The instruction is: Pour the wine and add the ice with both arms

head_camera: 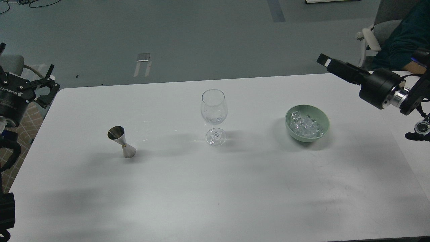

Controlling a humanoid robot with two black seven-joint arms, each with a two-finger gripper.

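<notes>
A clear wine glass (pixel 214 114) stands upright at the table's middle. Glints show low in its bowl, and I cannot tell if they are wine. A steel jigger (pixel 121 142) stands to its left, and any liquid in it is hidden. A green bowl (pixel 289 118) to the right holds several ice cubes (pixel 305 127). My left gripper (pixel 28 72) is open and empty at the far left, off the table's corner and well away from the jigger. My right gripper (pixel 324 61) is seen side-on above the table's back right edge, beyond the bowl, holding nothing that I can see.
The white table (pixel 215 188) spans the view. A chair and a checked cushion (pixel 30 121) are past its left edge. A seated person (pixel 399 37) and a grey chair are at the back right. Grey floor lies beyond.
</notes>
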